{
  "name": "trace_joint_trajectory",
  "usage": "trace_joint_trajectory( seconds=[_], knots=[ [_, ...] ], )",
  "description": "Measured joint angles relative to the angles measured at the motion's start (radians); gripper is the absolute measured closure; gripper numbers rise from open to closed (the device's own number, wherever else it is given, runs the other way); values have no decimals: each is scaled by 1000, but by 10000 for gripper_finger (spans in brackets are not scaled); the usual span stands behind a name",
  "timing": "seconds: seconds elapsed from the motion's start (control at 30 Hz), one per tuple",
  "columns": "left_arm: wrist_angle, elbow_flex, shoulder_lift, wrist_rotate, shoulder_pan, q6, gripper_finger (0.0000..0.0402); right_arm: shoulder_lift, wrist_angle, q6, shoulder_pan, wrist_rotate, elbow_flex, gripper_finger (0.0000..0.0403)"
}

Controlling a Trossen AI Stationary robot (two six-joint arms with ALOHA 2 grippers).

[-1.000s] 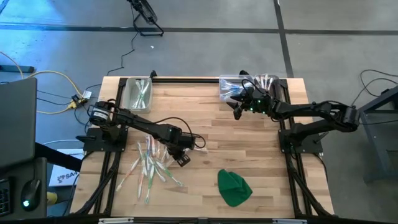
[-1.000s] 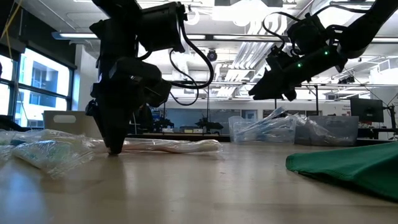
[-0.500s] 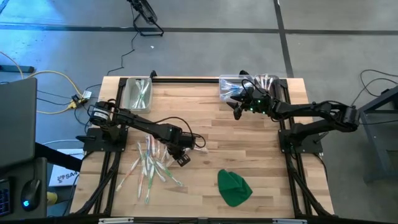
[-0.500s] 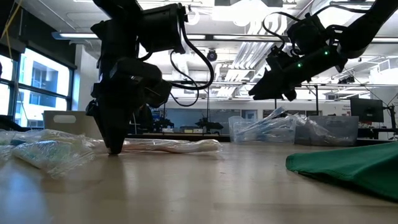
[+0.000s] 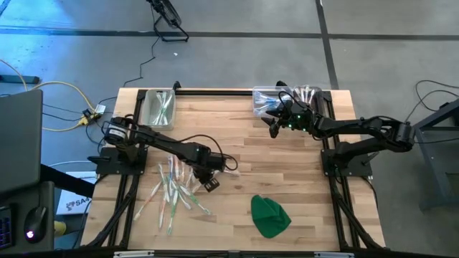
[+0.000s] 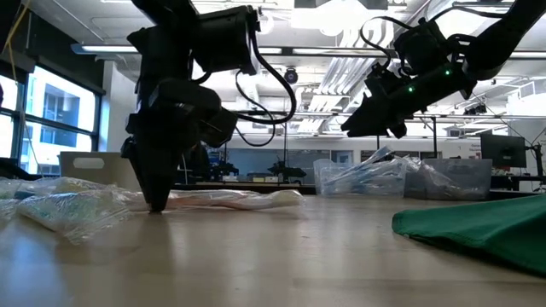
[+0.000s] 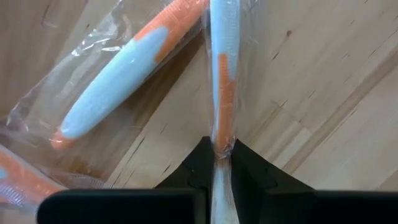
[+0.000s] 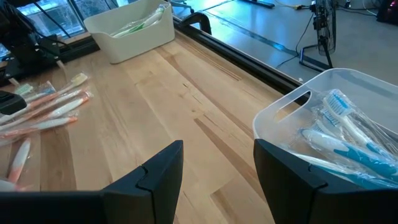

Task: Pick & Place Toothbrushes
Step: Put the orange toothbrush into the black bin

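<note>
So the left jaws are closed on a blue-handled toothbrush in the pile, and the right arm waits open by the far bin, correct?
Not quite: the toothbrush the left gripper has pinched is orange-handled, not blue, as the left wrist view shows. The rest holds: the right gripper waits open beside the far bin.

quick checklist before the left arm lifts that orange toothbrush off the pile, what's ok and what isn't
1. Left gripper shut on the orange toothbrush: ok, the wrapped handle sits pinched between its fingers.
2. Brush still down at the table: ok, the low view shows the left gripper's tips at the wood.
3. Neighbouring wrapped orange brush clear of the grip: cannot tell, its wrapper lies against the held one and may drag along.
4. Right gripper out of the way: ok, open and raised beside the right bin, far from the pile.
5. Left bin free to receive: ok, it holds only a few brushes.
6. Green cloth clear of the lift path: ok, it lies apart near the front edge.
</note>
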Motion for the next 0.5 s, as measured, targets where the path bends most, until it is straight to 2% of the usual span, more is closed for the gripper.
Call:
trace_joint_trajectory(
  seconds=[0.2,0.5],
  knots=[
    [-31,75,4,18,2,86,371,0,0,-17,0,0,0,213],
    [-83,177,2,-69,77,214,372,0,-11,-17,0,0,0,213]
  ],
)
